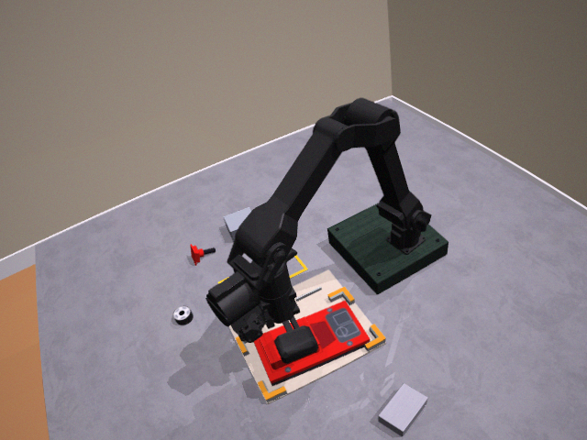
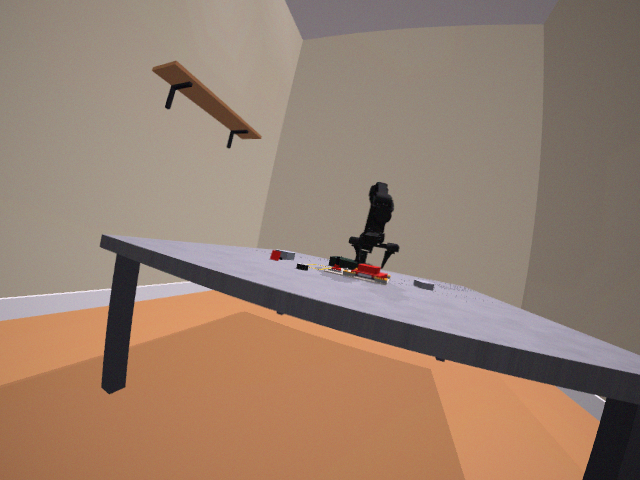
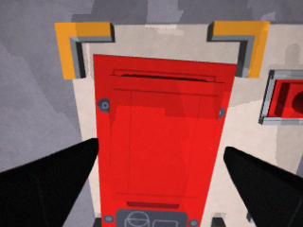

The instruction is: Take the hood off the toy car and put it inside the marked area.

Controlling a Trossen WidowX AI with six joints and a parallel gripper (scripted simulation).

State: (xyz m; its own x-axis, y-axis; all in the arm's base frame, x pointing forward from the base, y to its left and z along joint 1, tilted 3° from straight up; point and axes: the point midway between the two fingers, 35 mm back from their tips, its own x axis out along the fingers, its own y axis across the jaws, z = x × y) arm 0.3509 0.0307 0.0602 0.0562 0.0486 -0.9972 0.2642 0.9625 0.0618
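The hood is a raised red block [image 1: 270, 352] [image 2: 368, 269] [image 3: 153, 156] on the flat red toy car [image 1: 359, 335] [image 3: 166, 62]. In the top view a black finger covers much of it. The car lies on a cream board [image 1: 326, 279] [image 3: 243, 134]. My gripper [image 2: 373, 263] [image 3: 162, 148] is open and empty, pointing down over the car. In the wrist view one finger stands on each side of the hood; contact cannot be told. The marked area is a yellow outline [image 1: 298, 273], partly hidden behind the arm.
Orange corner brackets [image 1: 374, 336] [image 3: 97, 30] stand around the car. A grey-framed holder [image 3: 275, 73] with a red piece is beside it. A red knob [image 1: 194, 254], a wheel [image 1: 182, 313] and grey blocks [image 1: 403, 408] [image 1: 238, 218] lie around. The green base [image 1: 348, 236] carries the arm.
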